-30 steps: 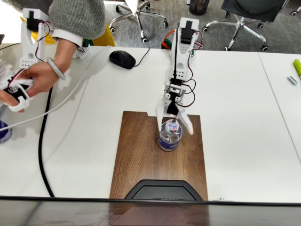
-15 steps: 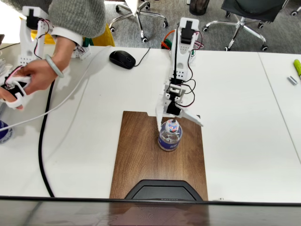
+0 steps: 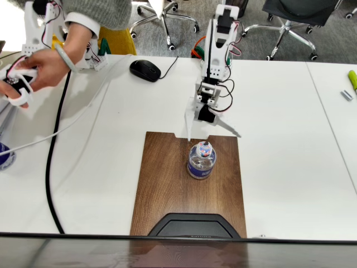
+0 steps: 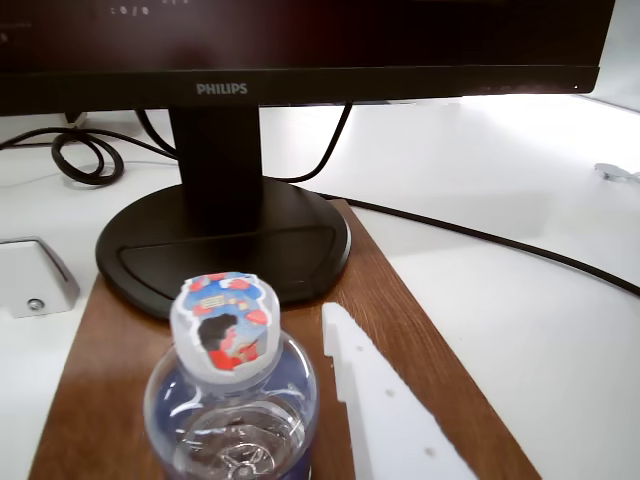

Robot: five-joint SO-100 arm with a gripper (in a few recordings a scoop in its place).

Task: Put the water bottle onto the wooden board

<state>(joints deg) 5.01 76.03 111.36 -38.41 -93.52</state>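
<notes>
Fixed view, left to right: a person's hand (image 3: 42, 70) at the table's far left edge, a black cable (image 3: 53, 151) trailing down the white table (image 3: 290, 139), a mouse (image 3: 145, 70) behind, then the board (image 3: 167, 184) at centre with the bottle (image 3: 201, 161) standing upright on it, a little right of the board's middle. The gripper (image 3: 212, 134) hangs above the board's far edge, fingers spread wide apart, clear of the bottle and holding nothing.

Wrist view: the bottle (image 4: 232, 400) at lower left, cap up, board (image 4: 400, 310) under it, one white finger (image 4: 385, 400) just to its right with a gap between them. The monitor base (image 4: 225, 245) overlaps the board's end behind the bottle.

Handling, as a judgement: small clear plastic, thin-walled, so light and apt to dent or tip if nudged near the cap; smooth sides likely slippery. Best taken around the body at the label band, not the narrow neck. It looks to hold some water, which would steady it.

Against the earlier frames: a second ago the fingers sat wide open around the cap; half a second ago they were still open; now the arm is lifted and drawn back toward its base. The bottle has not shifted. Placement looks done.
</notes>
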